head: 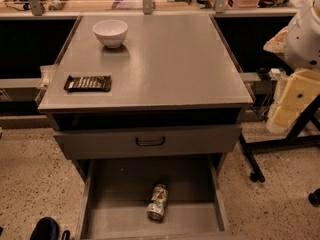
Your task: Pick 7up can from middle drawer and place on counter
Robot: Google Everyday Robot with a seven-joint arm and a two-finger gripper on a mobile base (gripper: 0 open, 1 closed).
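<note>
Lying front-to-back in the middle drawer is the 7up can; gripper off at the right.

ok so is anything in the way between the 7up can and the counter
Nothing covers the 7up can, lying in the open middle drawer. Going up to the counter it must pass the drawer front above and the counter edge. The gripper is off at the right, away from both.

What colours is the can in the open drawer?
The 7up can is silvery-white and green with red marks, per the camera view. Gripper in view at the right.
</note>
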